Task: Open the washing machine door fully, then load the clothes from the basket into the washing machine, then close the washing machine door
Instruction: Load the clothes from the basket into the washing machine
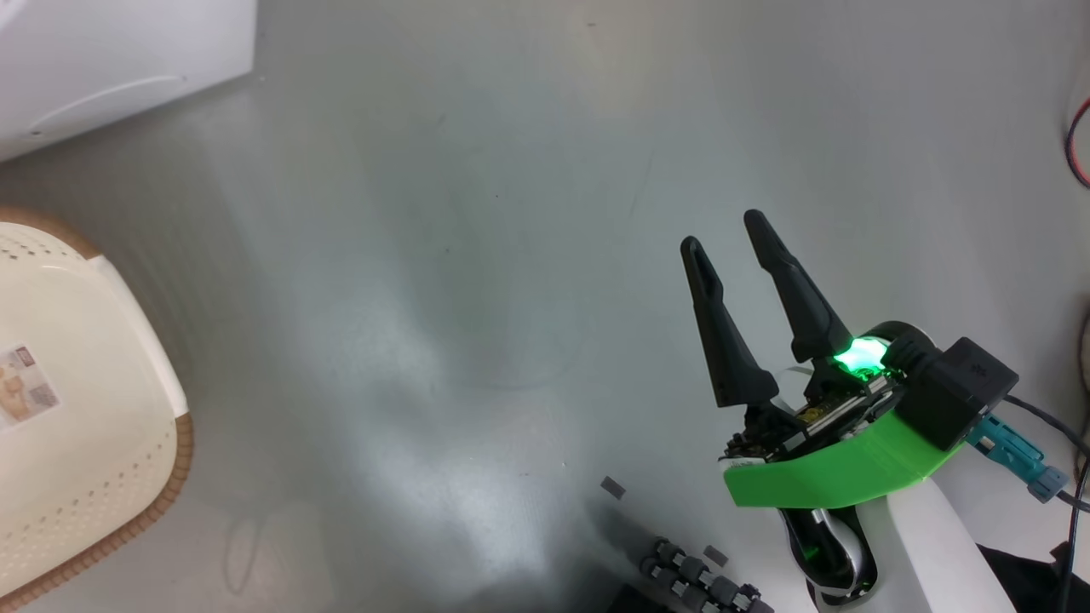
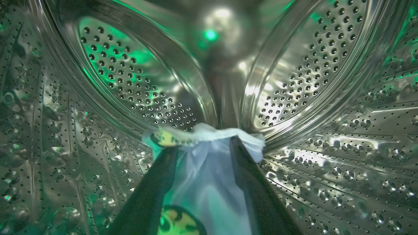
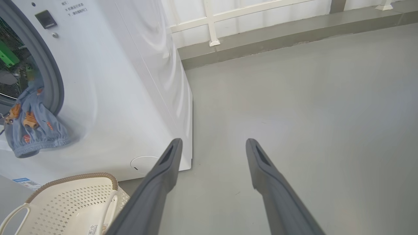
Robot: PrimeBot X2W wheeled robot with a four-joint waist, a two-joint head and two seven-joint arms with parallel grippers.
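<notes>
In the left wrist view my left gripper point(image 2: 204, 143) is deep inside the steel perforated drum point(image 2: 130, 81) of the washing machine point(image 3: 124, 81). Its jaws stand apart, and a light-blue piece of the clothes point(image 2: 209, 182) lies loosely between the fingers. Another blue printed garment point(image 3: 32, 127) hangs out of the opening over the grey rubber ring point(image 3: 54, 81). The cream basket point(image 1: 183, 443) sits on the floor at the left with nothing in it but its sticker, and also appears in the right wrist view point(image 3: 75, 202). My right gripper point(image 1: 722, 230) hovers open over bare floor, holding nothing. The washing machine door is out of view.
A corner of the white machine point(image 1: 102, 68) sits at the head view's upper left. Grey floor point(image 1: 477, 298) stretches between the basket and my right arm. A white railing on a raised kerb point(image 3: 212, 42) runs behind the machine. Red cable point(image 1: 1075, 145) at the right edge.
</notes>
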